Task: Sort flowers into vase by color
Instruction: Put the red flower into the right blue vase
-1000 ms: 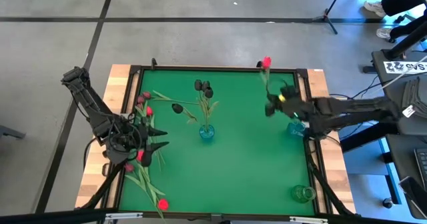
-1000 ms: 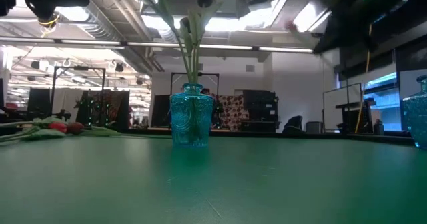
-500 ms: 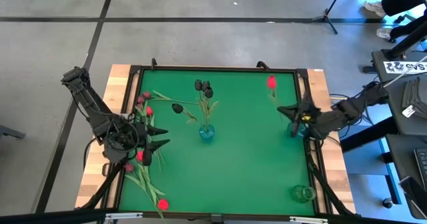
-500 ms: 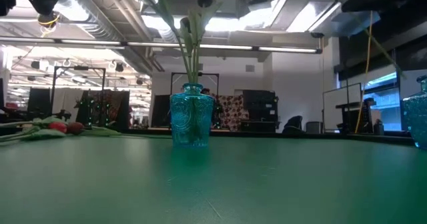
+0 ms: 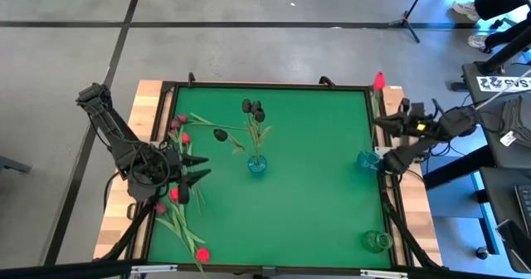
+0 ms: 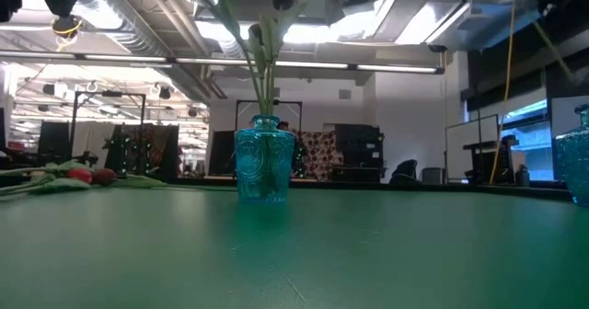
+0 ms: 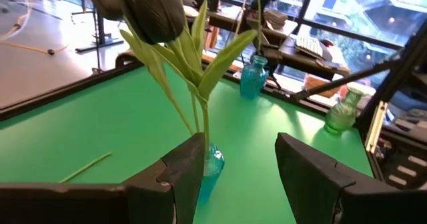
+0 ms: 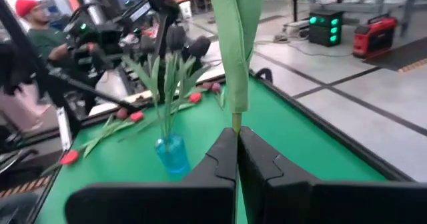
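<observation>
Tulips of cloth or plastic, with thin green stems, narrow leaves and small red and maroon heads, lie loose along the left side of the green felt-like table. Four black-headed tulips stand in a ribbed, turquoise glass vase near the table's middle. A second turquoise vase stands at the right edge, and a pale green glass vase sits in the near right corner.

The right gripper, out past the far right edge, is clamped tight on the stem of a red tulip, its broad leaf upright between the fingers. The left gripper hovers over the loose flowers with its fingers partly open, holding nothing.
</observation>
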